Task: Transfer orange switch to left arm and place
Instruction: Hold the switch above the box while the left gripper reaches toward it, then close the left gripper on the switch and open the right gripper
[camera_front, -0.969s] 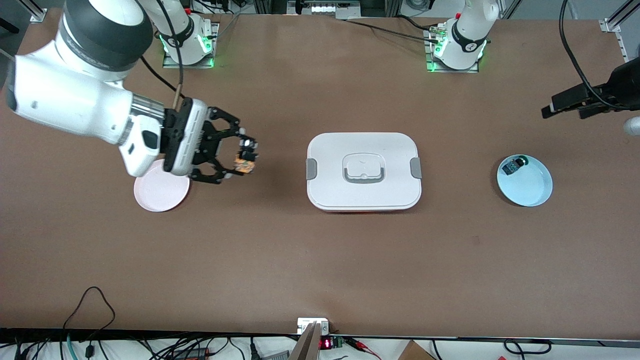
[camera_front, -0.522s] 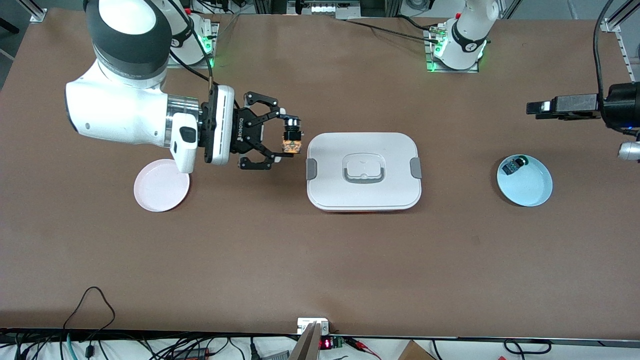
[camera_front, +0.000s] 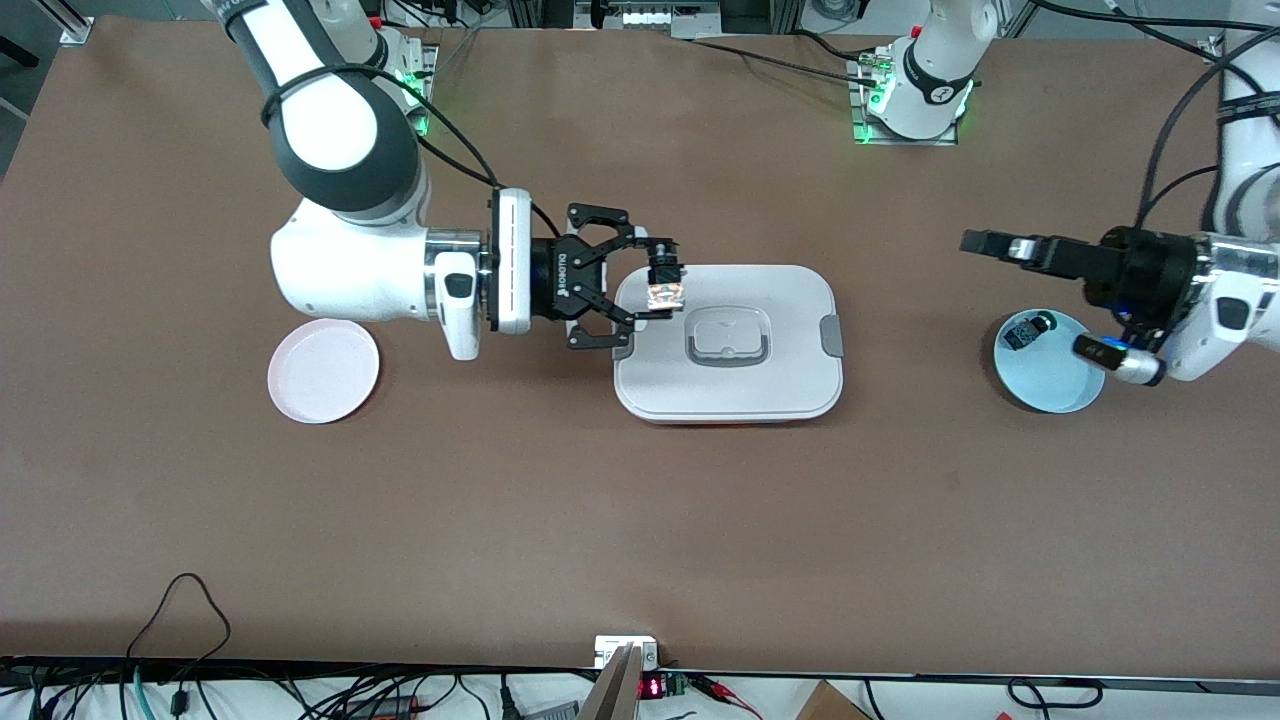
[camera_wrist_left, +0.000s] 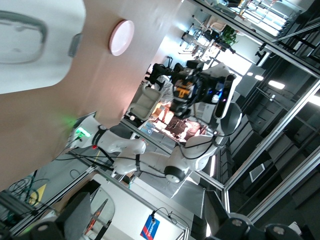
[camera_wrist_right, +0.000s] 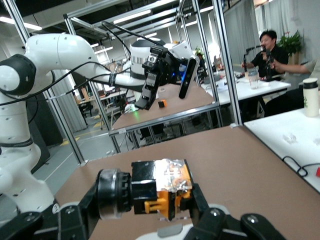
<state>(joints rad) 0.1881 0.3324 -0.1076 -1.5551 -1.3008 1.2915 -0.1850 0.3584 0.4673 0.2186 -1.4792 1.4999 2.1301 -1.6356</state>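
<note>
The orange switch (camera_front: 666, 287), black with an orange cap, is clamped in my right gripper (camera_front: 661, 282) over the white box (camera_front: 790, 375), at the lid's edge toward the right arm's end. In the right wrist view the switch (camera_wrist_right: 160, 192) fills the space between the fingers. My left gripper (camera_front: 985, 245) is held level, pointing at the box, over the table between the box and the blue plate (camera_front: 1060, 390). It is open and empty. The left wrist view shows the switch (camera_wrist_left: 181, 92) far off in the right gripper.
A small dark component with a green tip (camera_front: 1025, 330) lies on the blue plate. An empty pink plate (camera_front: 323, 371) sits toward the right arm's end. The box lid has a recessed handle (camera_front: 729, 340) and grey side clips.
My right gripper carried the switch from beside the pink plate to over the box's edge. My left arm swung in from the table's end toward the box.
</note>
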